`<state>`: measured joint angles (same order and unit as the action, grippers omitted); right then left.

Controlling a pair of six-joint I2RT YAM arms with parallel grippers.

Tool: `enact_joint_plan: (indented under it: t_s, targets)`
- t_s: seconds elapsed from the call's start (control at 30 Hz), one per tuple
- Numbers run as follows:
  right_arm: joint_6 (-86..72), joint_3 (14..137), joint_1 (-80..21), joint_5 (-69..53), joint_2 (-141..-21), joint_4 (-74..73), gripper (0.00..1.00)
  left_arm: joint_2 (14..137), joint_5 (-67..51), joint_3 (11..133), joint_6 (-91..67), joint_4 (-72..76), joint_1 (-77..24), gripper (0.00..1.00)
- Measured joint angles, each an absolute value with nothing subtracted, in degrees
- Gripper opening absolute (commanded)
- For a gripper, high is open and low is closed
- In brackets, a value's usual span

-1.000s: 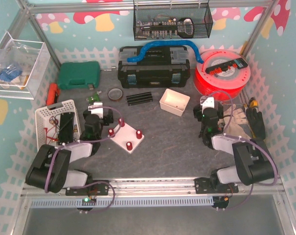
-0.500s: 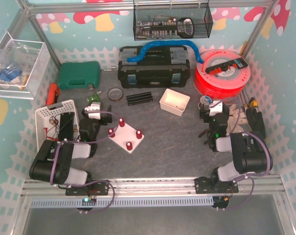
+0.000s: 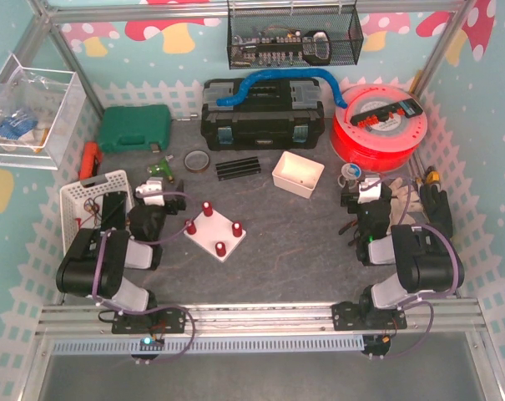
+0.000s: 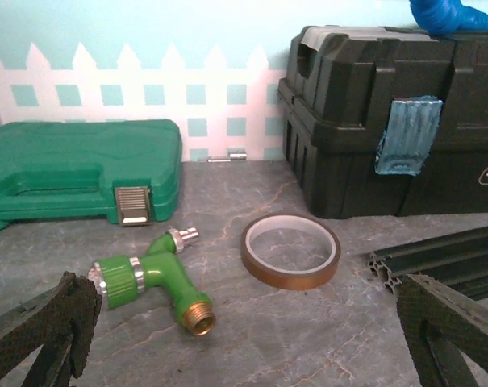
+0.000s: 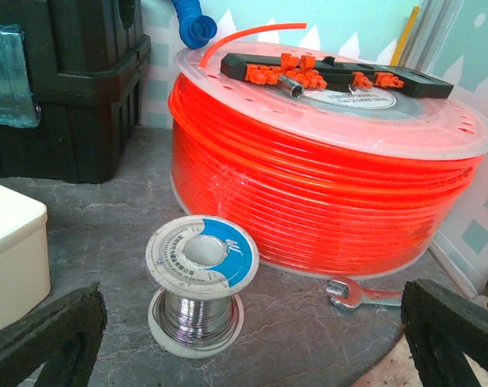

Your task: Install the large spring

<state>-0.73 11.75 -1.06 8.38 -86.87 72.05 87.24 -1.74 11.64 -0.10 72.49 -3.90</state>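
Observation:
The large spring does not show in any view. A white plate with red pegs [image 3: 214, 230] lies on the grey table, left of centre. My left gripper [image 3: 154, 189] is held raised just left of that plate, folded back on its arm. In the left wrist view the left gripper [image 4: 244, 343] is open, its black fingers [image 4: 42, 334] wide apart with only bare table between them. My right gripper [image 3: 361, 185] is held raised on the right side. It is open too [image 5: 252, 343], and a small spool of silver wire [image 5: 199, 282] stands ahead of its fingertips [image 5: 453, 326].
Ahead of the left gripper lie a green hose fitting [image 4: 151, 274], a brown tape ring [image 4: 290, 250] and black rails [image 4: 445, 258]. A green case [image 3: 133, 128], black toolbox [image 3: 262, 113], orange tubing reel [image 5: 324, 153], wrench [image 5: 360, 294], white box [image 3: 298, 173] and white basket [image 3: 92, 200] stand around.
Both arms have moved only slightly. The left gripper has drawn away leftward from the peg plate, and the right gripper has shifted slightly right. Both stayed open.

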Motion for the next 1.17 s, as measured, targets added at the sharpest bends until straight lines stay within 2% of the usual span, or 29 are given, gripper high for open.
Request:
enact_joint_plan:
  t_s: [1.17]
  targets:
    - [-0.75,11.75,-1.06,8.08,-86.87,72.93,0.99,87.26,-2.66,12.16,-1.96,72.27,-2.68,0.99]
